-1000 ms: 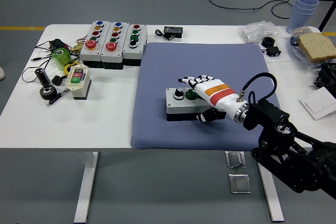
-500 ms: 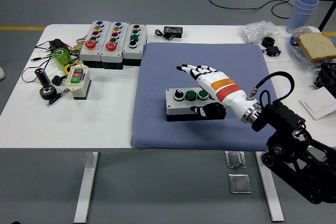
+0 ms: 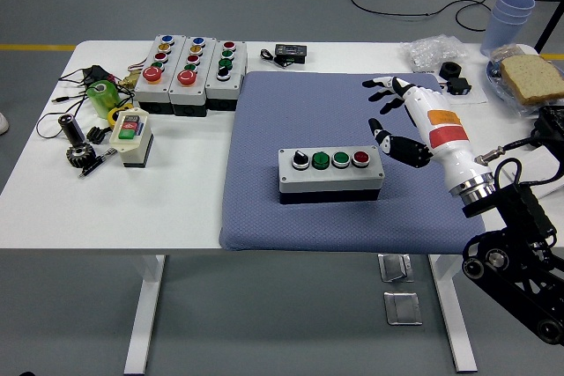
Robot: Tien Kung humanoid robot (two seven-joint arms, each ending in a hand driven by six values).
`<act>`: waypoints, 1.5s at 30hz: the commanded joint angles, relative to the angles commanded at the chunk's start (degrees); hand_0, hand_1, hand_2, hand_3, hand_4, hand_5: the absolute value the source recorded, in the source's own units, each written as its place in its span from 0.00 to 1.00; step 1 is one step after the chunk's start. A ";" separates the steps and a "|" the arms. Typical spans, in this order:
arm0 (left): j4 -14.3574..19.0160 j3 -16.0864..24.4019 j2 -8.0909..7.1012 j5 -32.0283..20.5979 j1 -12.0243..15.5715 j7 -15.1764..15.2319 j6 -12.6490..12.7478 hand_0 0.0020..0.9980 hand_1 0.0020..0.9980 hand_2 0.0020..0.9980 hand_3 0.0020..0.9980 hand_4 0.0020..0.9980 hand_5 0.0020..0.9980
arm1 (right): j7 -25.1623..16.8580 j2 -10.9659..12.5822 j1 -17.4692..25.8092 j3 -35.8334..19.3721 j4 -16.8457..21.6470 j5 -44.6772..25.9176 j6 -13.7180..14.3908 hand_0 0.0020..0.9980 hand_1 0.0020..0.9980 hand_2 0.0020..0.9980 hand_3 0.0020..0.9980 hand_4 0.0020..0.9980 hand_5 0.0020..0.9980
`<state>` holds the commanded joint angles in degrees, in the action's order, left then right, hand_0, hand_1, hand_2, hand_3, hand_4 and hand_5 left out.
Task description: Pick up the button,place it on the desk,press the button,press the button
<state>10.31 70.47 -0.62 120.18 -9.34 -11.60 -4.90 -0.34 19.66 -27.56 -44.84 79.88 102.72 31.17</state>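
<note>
A grey button box [image 3: 330,173] with a black selector knob, two green buttons and a red button lies on the blue-grey mat [image 3: 264,112] in the middle of the table. My right hand [image 3: 398,116], white with black fingertips, hovers to the right of the box and above the mat, clear of the box. Its fingers are spread and hold nothing. The left arm is out of view.
Three more button boxes [image 3: 189,72] stand at the back left. A small cream switch box [image 3: 130,134], a green object [image 3: 101,94], cables and a gear lie at the left. A black adapter [image 3: 289,53], plastic bags, cups [image 3: 511,15] and bread [image 3: 533,77] lie at the back right.
My right hand has lifted off the button box and drawn back to the right and away from it. The box now shows all its buttons and has not moved.
</note>
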 joint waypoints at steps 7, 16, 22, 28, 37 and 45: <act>0.00 -0.06 0.01 -0.18 -0.04 0.04 -0.01 0.65 0.63 0.64 0.55 0.33 0.86 | 3.91 -0.10 0.21 0.18 -0.34 4.15 -9.90 0.21 0.00 0.24 0.58 0.56 0.00; 0.00 0.14 0.09 0.10 0.25 0.04 -0.14 0.65 0.63 0.64 0.55 0.33 0.86 | 6.08 -0.48 0.09 0.60 -0.74 6.11 -14.04 0.22 0.00 0.24 0.59 0.60 0.00; 0.00 0.09 0.09 0.33 0.41 0.04 -0.21 0.65 0.63 0.64 0.55 0.32 0.86 | 7.78 -0.56 0.19 0.26 -1.52 7.31 -13.78 0.22 0.00 0.24 0.59 0.60 0.00; 0.00 0.10 0.12 0.46 0.67 0.02 -0.25 0.65 0.63 0.64 0.55 0.33 0.86 | 7.56 -0.51 0.49 0.39 -2.33 7.83 -14.56 0.22 0.00 0.24 0.60 0.59 0.00; 0.00 -0.13 0.16 0.64 0.94 0.05 -0.32 0.65 0.63 0.64 0.55 0.33 0.86 | 7.74 -0.82 0.76 1.03 -3.94 8.44 -15.30 0.22 0.00 0.25 0.60 0.58 0.00; 0.00 -0.29 0.10 0.40 0.77 0.06 -0.26 0.65 0.63 0.64 0.55 0.33 0.86 | 8.01 -0.52 0.97 0.72 -3.90 9.18 -15.99 0.22 0.00 0.25 0.60 0.57 0.00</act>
<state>10.31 70.18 -0.52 120.57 -8.58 -11.54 -5.15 7.68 19.14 -26.59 -44.12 75.97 111.90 15.18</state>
